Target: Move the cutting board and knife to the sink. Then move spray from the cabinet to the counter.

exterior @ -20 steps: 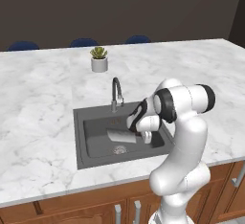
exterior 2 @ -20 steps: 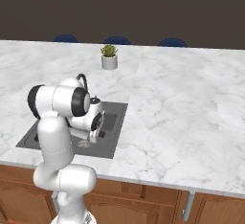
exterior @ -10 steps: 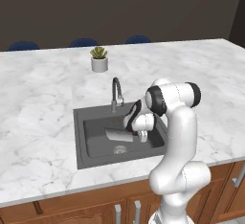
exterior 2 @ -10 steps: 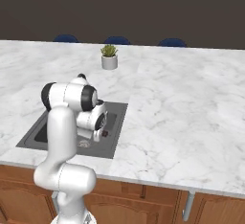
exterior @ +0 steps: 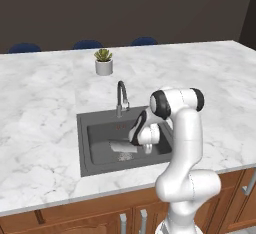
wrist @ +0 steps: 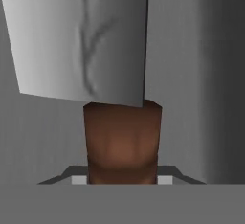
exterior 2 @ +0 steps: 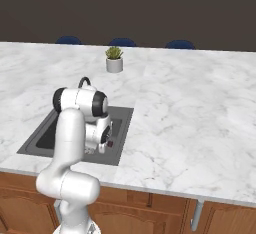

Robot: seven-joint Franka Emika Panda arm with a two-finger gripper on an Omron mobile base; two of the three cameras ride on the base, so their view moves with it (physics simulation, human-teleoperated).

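Observation:
My gripper [exterior: 145, 147] hangs low inside the dark sink [exterior: 84, 143], shut on the knife's reddish-brown handle [wrist: 122, 141]. The broad grey blade [wrist: 81, 41] points away from the hand and lies just over the basin floor, where it shows as a pale patch [exterior: 123, 147]. Seen from the right, the hand [exterior 2: 102, 145] sits in the sink [exterior 2: 123, 128] behind my own arm. The white marble counter [exterior: 45, 103] surrounds the basin. The cutting board and the spray are out of view.
A curved dark faucet [exterior: 121, 96] stands at the sink's back edge. A small potted plant [exterior: 103, 62] sits on the counter behind it. Blue chair backs [exterior: 88, 44] line the far side. Brown drawers [exterior 2: 150, 213] run below the counter's front edge.
The arm's upper links have swung more upright, and the hand holding the knife has sunk slightly deeper into the sink. The grip has not changed.

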